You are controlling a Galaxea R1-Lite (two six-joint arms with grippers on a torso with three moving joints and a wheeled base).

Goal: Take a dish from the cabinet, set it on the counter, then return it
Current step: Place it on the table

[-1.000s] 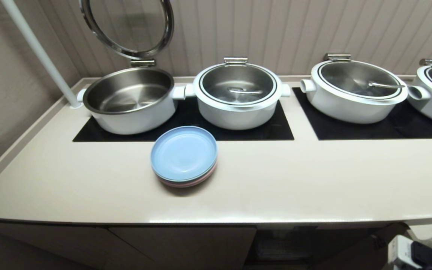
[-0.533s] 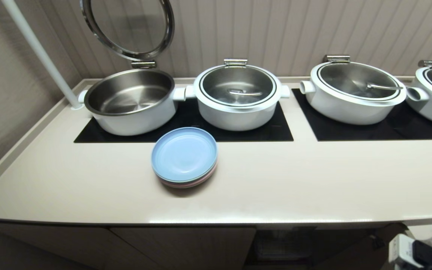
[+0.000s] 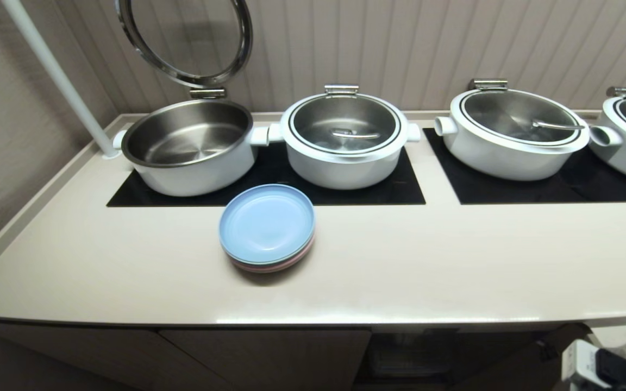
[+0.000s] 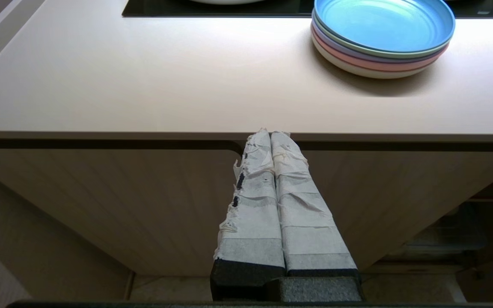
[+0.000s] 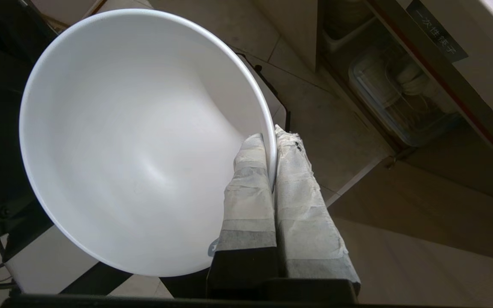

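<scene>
The right gripper is closed on the rim of the dish, one taped finger inside the wall and the other outside, so the white bowl hangs from a single narrow pinch at its edge, below counter level and out in front of the cabinet. The bowl is tilted, with its mouth turned toward the wrist camera. This grip is the main hazard: a smooth ceramic rim held at one point can pivot or slide between the taped pads, and any jolt during lifting would probably rotate the bowl or drop it onto the floor tiles. A second hazard is the overhanging front edge of the counter; a rise too close to it would likely strike the bowl wall against that edge. On the worktop, the stack of plates and the pots on the black hob panels limit the free landing area, so a placement near them risks contact. The left gripper is parked with its fingers pressed together and holding nothing, pointing at the counter's front edge. Only the right wrist view shows the bowl, the grip and the open cabinet shelf with its black label; the head view shows the counter layout but neither the bowl nor the grip.
</scene>
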